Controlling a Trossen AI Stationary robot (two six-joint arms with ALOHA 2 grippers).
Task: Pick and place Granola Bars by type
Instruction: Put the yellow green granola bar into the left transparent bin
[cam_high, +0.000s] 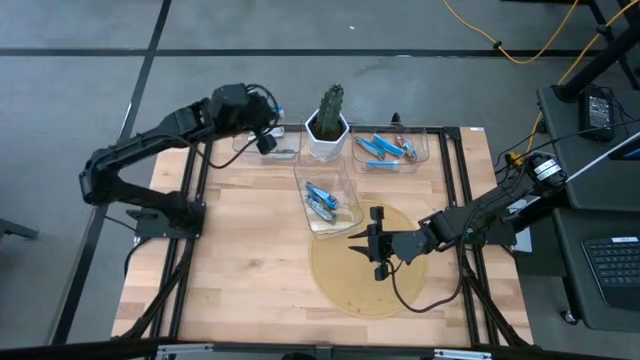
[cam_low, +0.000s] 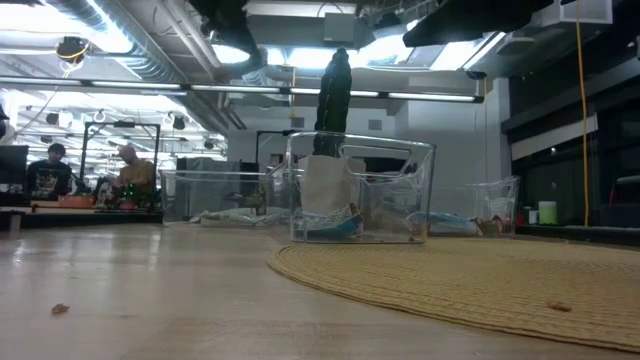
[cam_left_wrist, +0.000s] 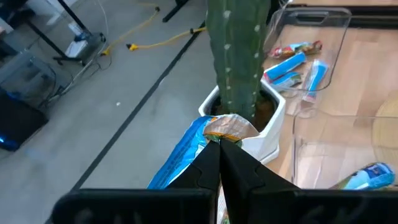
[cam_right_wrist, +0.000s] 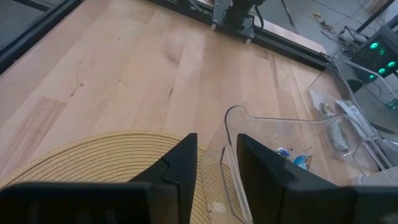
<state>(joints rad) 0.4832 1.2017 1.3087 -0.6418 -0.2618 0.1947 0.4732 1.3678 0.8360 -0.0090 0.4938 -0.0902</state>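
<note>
My left gripper (cam_high: 268, 143) hangs over the far-left clear bin (cam_high: 262, 148), next to the cactus pot (cam_high: 327, 135), and is shut on a blue-wrapped granola bar (cam_left_wrist: 183, 155). My right gripper (cam_high: 372, 243) is part open well above the round woven mat (cam_high: 385, 275); its fingers (cam_right_wrist: 186, 158) point at the near corner of the middle bin (cam_right_wrist: 233, 121) without touching it. Blue bars lie in the middle bin (cam_high: 322, 200) and in the far-right bin (cam_high: 385, 150). Silvery wrappers lie on the far-left bin's floor (cam_right_wrist: 339, 127). My left gripper (cam_left_wrist: 220, 142) pinches the bar between its two fingertips at the crumpled brownish-silver end (cam_left_wrist: 229, 127) of the wrapper. The blue length of the bar (cam_left_wrist: 180, 158) runs back alongside one finger. The bar is lifted clear of the bins and the table.
The tall green cactus (cam_left_wrist: 236, 50) in its white pot (cam_left_wrist: 270, 124) stands close beside my left gripper, between the two far bins. Black frame rails (cam_high: 195, 230) run along the table's left and right sides. Bare wood (cam_high: 250, 270) lies left of the mat. People sit in the room behind (cam_low: 50, 170).
</note>
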